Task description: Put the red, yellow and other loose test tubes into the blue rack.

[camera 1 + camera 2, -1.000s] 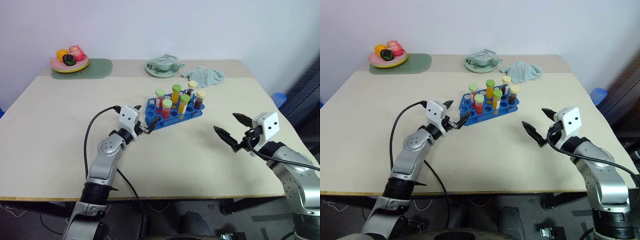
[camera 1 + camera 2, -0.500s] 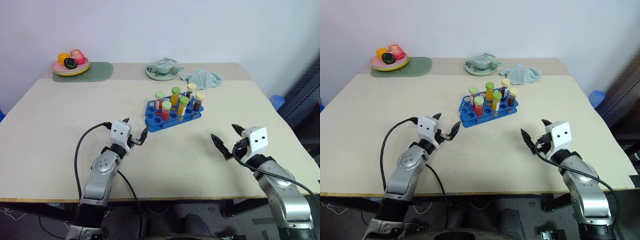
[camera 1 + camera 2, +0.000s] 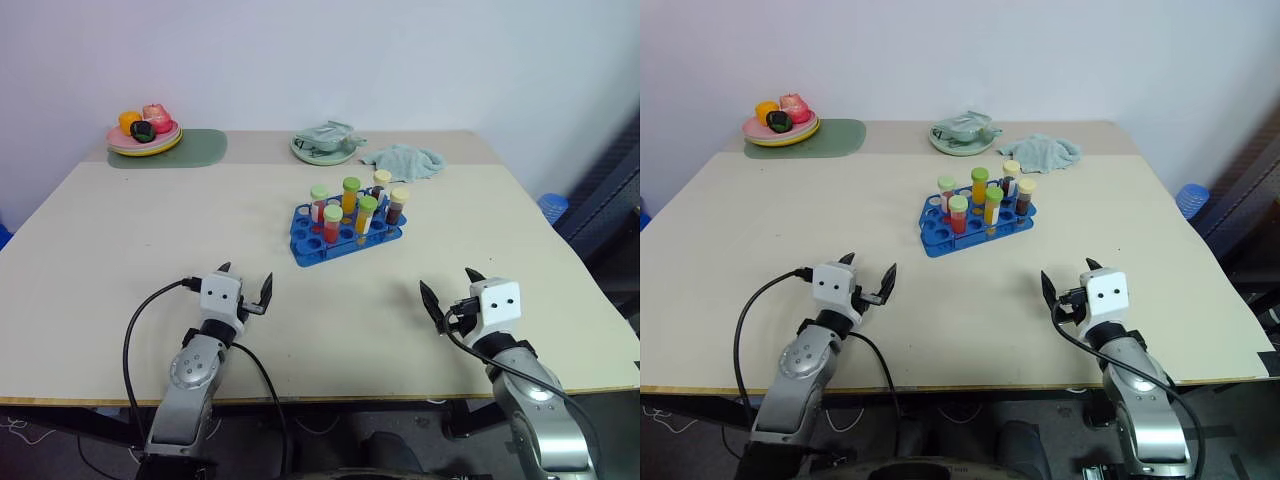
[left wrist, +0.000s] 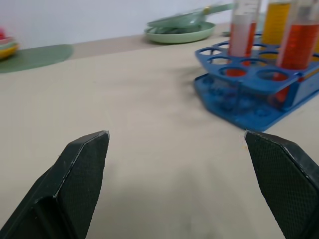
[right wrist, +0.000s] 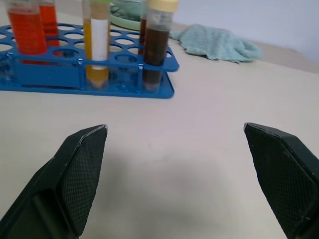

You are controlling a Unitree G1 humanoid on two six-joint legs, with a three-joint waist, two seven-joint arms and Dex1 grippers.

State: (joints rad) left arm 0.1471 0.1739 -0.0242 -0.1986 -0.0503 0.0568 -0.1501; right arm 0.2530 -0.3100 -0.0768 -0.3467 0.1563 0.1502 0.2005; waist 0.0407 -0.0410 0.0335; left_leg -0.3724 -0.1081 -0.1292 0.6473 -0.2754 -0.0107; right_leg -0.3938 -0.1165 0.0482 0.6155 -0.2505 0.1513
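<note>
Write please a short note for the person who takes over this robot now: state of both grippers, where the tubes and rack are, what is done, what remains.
Left gripper: jaws open, empty, low over the table, near its front edge.
Right gripper: jaws open, empty, also low near the front edge.
Blue rack: mid-table, ahead of both grippers, with six capped test tubes standing upright in it.
Done: no loose tube is visible on the table; all seen tubes are racked.
Left: seemingly nothing; check for tubes outside the views.
</note>
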